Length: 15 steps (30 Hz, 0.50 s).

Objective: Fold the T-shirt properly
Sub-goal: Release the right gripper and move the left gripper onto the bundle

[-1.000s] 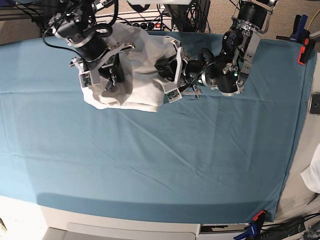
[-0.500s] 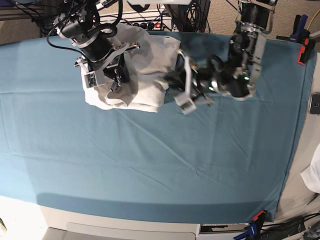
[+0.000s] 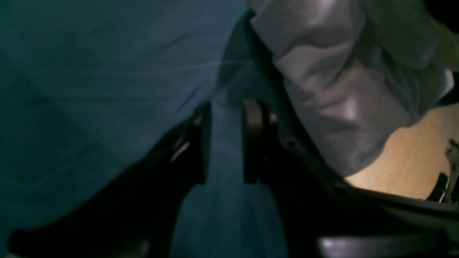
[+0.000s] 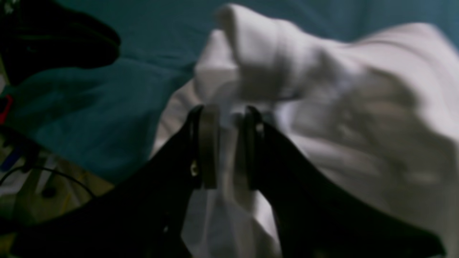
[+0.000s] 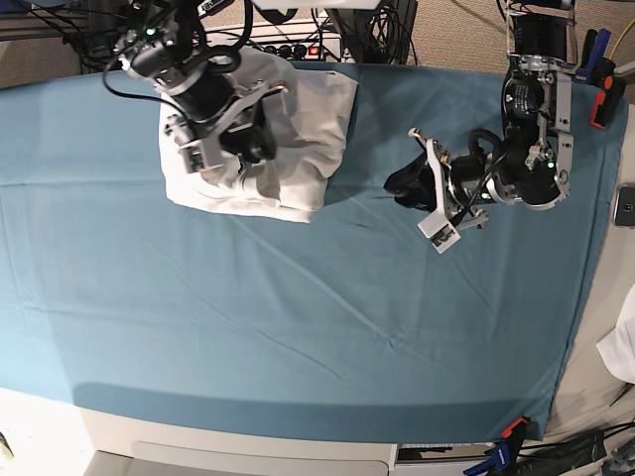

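**White cotton bundled, fold not yet tidy**

White cotton sits in a compact, lumpy stack at the far edge of the teal sheet (image 5: 298, 327), so you have the T-shirt (image 5: 298, 129) folded down small but not neatly. The layers bulge and the near edge is uneven.

Your right claw (image 4: 226, 143) hangs directly over the shirt. Its jaws stand a little apart with white cloth showing between them; whether they pinch a layer or merely hover above it, you cannot tell from the blurred wrist view.

Your left claw (image 3: 224, 143) is off the shirt, which lies just beside it toward its right. Its jaws are parted with only teal sheet between them, holding nothing.

By my reading, what is left is flattening and squaring the stack.
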Motion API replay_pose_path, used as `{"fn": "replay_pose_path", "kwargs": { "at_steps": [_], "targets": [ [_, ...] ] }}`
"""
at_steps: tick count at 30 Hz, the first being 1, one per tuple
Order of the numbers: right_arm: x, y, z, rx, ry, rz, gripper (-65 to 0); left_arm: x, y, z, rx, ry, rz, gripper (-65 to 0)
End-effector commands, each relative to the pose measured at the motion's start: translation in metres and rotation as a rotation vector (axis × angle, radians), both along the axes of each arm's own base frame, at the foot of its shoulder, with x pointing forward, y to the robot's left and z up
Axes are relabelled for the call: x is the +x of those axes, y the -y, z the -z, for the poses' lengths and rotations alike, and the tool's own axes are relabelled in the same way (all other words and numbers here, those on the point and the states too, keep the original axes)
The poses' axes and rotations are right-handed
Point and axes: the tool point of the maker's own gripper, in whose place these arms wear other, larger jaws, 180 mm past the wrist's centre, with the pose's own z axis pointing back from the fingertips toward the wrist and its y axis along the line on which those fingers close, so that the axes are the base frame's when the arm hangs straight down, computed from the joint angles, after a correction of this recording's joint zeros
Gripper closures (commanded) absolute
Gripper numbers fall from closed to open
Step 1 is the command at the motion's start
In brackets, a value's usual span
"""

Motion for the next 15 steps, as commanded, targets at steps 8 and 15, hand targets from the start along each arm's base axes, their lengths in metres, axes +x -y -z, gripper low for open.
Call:
{"fn": "replay_pose_path", "kwargs": {
  "at_steps": [8,15],
  "targets": [
    [0.018,-0.043,0.022,0.104,-0.032,-0.073,-13.0,0.005,0.004,-0.014,-0.038,0.039,0.011,-16.2],
    [0.021,-0.052,-0.005,0.104,0.055,-0.165,-13.2,0.005,0.0,-0.013,-0.027,0.038,0.011,-16.2]
  ]
}}
